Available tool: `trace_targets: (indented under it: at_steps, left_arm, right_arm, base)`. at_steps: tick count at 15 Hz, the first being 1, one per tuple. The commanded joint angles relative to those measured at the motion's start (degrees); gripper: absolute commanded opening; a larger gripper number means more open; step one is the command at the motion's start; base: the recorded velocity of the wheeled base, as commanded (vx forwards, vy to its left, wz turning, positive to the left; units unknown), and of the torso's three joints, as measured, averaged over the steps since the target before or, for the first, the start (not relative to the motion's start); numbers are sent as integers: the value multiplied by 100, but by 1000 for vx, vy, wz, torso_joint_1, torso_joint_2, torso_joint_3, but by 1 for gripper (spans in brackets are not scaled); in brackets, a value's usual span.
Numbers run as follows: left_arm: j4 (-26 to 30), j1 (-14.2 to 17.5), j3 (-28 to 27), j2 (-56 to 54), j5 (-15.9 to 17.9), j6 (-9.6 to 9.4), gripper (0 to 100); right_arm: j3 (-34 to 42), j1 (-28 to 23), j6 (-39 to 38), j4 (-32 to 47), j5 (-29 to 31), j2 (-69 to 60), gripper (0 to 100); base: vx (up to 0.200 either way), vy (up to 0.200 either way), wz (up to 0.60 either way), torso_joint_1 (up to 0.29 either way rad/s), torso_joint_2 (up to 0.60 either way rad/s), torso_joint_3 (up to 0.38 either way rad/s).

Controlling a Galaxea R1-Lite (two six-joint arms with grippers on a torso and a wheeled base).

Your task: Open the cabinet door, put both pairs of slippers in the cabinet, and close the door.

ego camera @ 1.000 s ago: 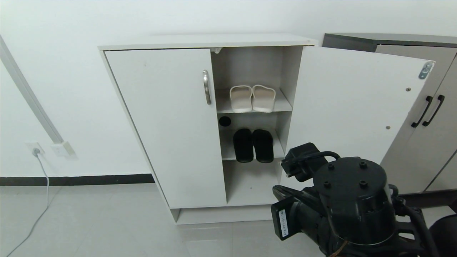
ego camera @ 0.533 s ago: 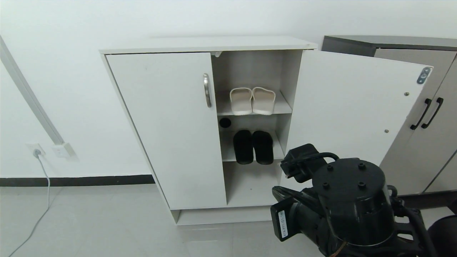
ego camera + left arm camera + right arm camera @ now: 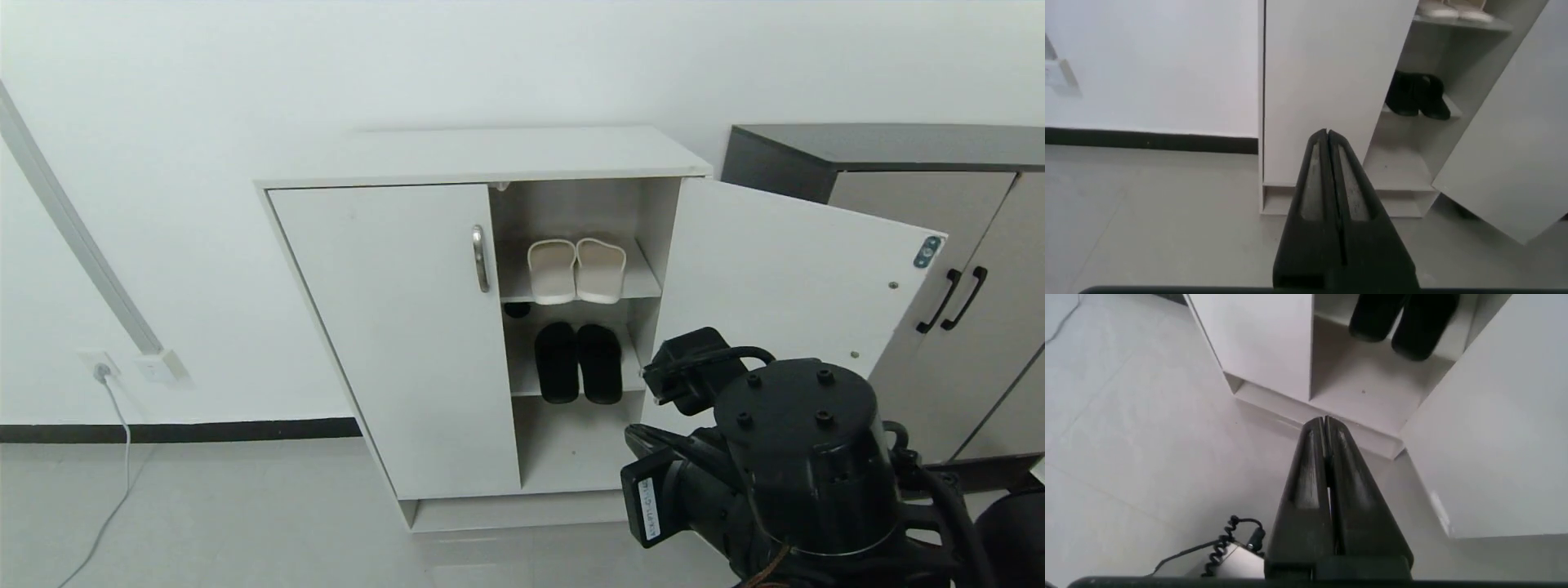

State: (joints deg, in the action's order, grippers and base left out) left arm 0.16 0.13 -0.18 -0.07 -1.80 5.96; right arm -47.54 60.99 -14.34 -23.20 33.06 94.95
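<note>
Cabinet: white two-door wooden cabinet, frame centre; its right door hangs open.
Upper shelf: pair of beige slippers.
Middle shelf: pair of black slippers.
Left gripper: fingers pressed together, empty.
Right gripper: likewise.
Room: pale tiled floor, grey cabinet at right.

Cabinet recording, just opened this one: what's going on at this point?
Both pairs are inside the white cabinet: white slippers on the upper shelf, black slippers on the shelf below. Its right door stands wide open; the left door is shut. The left claw and right claw are shut and empty, over the floor before the cabinet, touching nothing. Only closing the door is left.
</note>
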Motion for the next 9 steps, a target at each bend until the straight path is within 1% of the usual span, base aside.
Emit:
trace_targets:
  at_steps: [1, 4, 9]
  left_arm:
    - [2, 4, 1, 7, -4, 2, 0]
    - [2, 4, 1, 7, -4, 2, 0]
    - [2, 4, 1, 7, -4, 2, 0]
  right_arm:
    - [-1, 9, 1, 0, -1, -12, 0]
    - [-1, 9, 1, 0, -1, -3, 0]
    - [-1, 9, 1, 0, 7, -21, 0]
  base:
    - [0, 0, 0, 129, -466, -349]
    - [0, 0, 0, 139, -468, -330]
    - [0, 0, 0, 170, -482, -319]
